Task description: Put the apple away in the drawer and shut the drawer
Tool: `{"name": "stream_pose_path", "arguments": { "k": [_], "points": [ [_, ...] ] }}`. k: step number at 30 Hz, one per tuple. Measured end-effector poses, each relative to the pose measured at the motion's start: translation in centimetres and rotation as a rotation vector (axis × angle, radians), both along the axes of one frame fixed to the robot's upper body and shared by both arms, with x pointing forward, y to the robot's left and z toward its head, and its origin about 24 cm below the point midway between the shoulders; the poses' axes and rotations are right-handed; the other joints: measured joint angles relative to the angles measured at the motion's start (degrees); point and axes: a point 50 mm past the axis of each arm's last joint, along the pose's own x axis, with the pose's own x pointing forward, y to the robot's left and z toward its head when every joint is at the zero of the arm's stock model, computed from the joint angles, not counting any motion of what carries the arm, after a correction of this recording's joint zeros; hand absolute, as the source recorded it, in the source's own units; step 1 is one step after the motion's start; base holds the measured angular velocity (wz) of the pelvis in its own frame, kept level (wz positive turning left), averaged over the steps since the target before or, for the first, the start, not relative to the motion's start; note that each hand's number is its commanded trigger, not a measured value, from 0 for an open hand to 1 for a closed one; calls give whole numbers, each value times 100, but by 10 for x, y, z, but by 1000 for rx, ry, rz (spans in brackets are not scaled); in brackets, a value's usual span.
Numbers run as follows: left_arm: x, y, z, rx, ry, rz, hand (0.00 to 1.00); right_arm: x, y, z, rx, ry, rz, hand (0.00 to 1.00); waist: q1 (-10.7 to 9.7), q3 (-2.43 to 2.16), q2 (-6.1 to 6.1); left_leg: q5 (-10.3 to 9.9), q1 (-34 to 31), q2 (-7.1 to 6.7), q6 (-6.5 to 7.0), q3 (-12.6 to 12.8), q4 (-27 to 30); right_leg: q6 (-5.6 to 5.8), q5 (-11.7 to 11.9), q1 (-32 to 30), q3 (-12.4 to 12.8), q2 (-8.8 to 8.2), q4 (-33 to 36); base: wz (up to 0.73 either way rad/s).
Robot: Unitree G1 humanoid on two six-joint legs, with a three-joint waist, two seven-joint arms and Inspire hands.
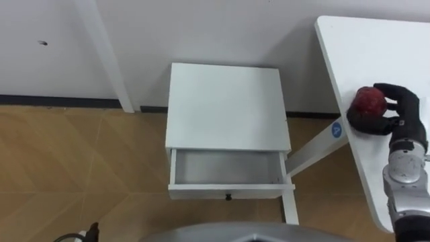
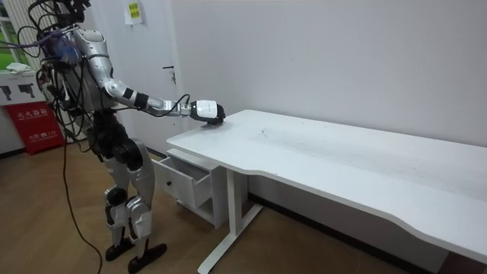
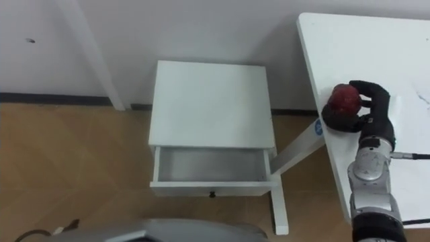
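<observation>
While the drawer (image 1: 225,168) hangs open, the right robot hand (image 1: 403,111) curls its fingers round the red apple (image 1: 369,101) on the white desk (image 1: 383,47).

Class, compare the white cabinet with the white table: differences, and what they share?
The cabinet is low; the table is taller and wider. The cabinet has a drawer, pulled open; the table shows none. The table, not the cabinet, bears the apple, gripped by the right hand. Both are white, flat-topped.

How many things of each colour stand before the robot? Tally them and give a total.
Red: 1, the apple
White: 2, the table and the drawer cabinet
Total: 3
</observation>
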Motion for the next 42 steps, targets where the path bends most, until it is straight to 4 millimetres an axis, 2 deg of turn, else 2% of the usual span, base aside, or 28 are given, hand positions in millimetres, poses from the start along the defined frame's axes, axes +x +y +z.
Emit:
{"name": "stream_pose_path", "arguments": {
  "k": [5, 9, 15, 19, 24, 32, 33, 34, 35, 42],
  "points": [
    [4, -2, -1, -7, -3, -4, 0, 9, 22, 0, 19, -13, 99, 100, 50, -1, 10, -1, 1, -1, -3, 2, 24, -3, 2, 14, -2, 19, 2, 0],
    [6, -3, -2, -13, 2, -24, 0, 12, 43, -5, 26, 43, 225, 100, 178, 6, 32, -3, 0, -3, -4, -9, 31, -3, 3, 14, -7, 20, 5, 0],
    [18, -12, -4, -33, -8, -73, 0, 11, 91, -24, -25, 202, 521, 100, 455, 32, 177, -3, -13, -10, -4, -51, 33, -3, 2, 15, -61, 6, 2, 4],
    [19, -13, -4, -36, -9, -82, 0, 15, 112, -18, -21, 190, 636, 100, 481, 31, 227, -1, -47, -5, -7, -99, 81, -3, 2, 22, -167, -17, -10, 13],
    [17, -16, -6, -48, 4, -83, 0, 20, 118, -11, -27, 174, 689, 100, 483, 23, 207, -1, -102, -17, -7, -93, 85, -3, 2, 25, -231, -32, -83, 4],
    [17, -16, -7, -51, 18, -83, 0, 19, 125, -12, 3, 187, 716, 100, 465, 34, 223, -2, -112, -19, -7, -89, 64, -2, 2, 24, -299, -39, -83, 0],
    [18, -17, -7, -51, 17, -83, 0, 19, 126, -12, 2, 187, 718, 58, 465, 39, 230, -2, -113, -19, -6, -90, 54, -2, 2, 24, -300, -39, -83, 0],
    [18, -17, -7, -51, 17, -83, 0, 19, 126, -12, 3, 187, 719, 22, 464, 40, 232, -2, -113, -19, -6, -90, 46, -2, 2, 24, -300, -38, -83, 0],
    [18, -17, -7, -52, 17, -83, 0, 19, 126, -12, 3, 188, 720, 0, 463, 43, 236, -2, -114, -19, -6, -90, 46, -2, 2, 24, -302, -38, -83, 0],
    [17, -17, -7, -52, 18, -82, 0, 15, 127, -15, 14, 208, 729, 0, 462, 44, 251, -2, -114, -19, -6, -91, 79, -2, 2, 23, -308, -42, -83, 0]
  ]
}}
